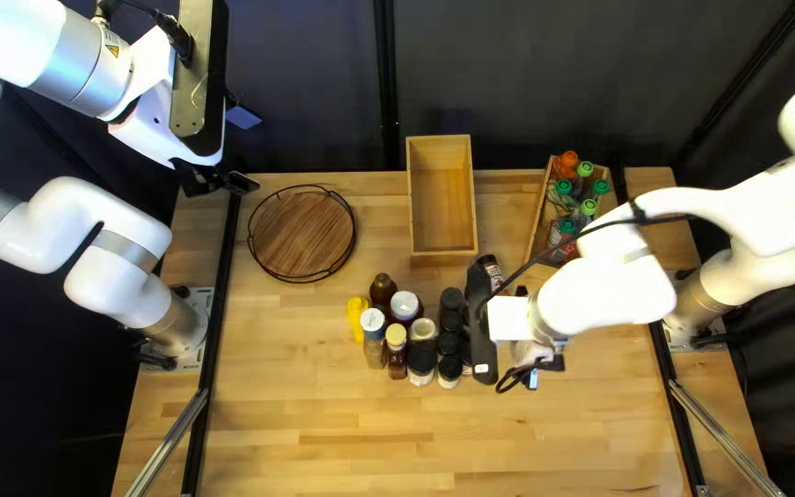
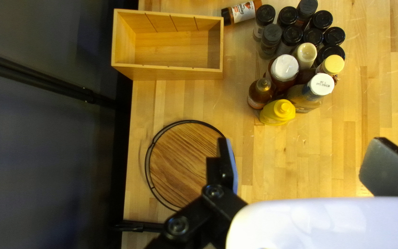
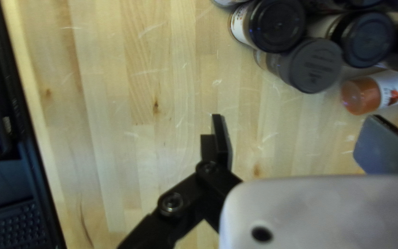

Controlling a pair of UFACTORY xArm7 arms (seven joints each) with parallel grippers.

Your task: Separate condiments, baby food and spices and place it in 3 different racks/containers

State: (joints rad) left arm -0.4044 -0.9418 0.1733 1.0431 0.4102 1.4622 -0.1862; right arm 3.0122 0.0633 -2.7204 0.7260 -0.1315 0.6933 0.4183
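My left gripper (image 1: 223, 181) is raised near the round wooden tray (image 1: 302, 234); in its wrist view the left gripper (image 2: 302, 161) stands open and empty. My right gripper (image 1: 534, 357) is low beside the jar cluster; in its wrist view the right gripper (image 3: 300, 144) is open over bare wood. A yellow bottle (image 2: 277, 112), a white-capped bottle (image 2: 321, 85), a brown bottle (image 2: 260, 93) and several black-capped jars (image 2: 292, 35) stand grouped. One orange-and-black spice jar (image 2: 243, 12) lies on its side near the empty wooden box (image 1: 442, 198). Another wooden box (image 1: 535, 221) holds several green-capped bottles (image 1: 585, 169).
A black wire rim (image 2: 199, 121) rings the round tray. Dark curtain (image 1: 545, 83) hangs behind the table's far edge. My right arm reaches across the table beside the bottle-filled box. A keyboard (image 3: 10, 228) lies past the table edge in the right wrist view.
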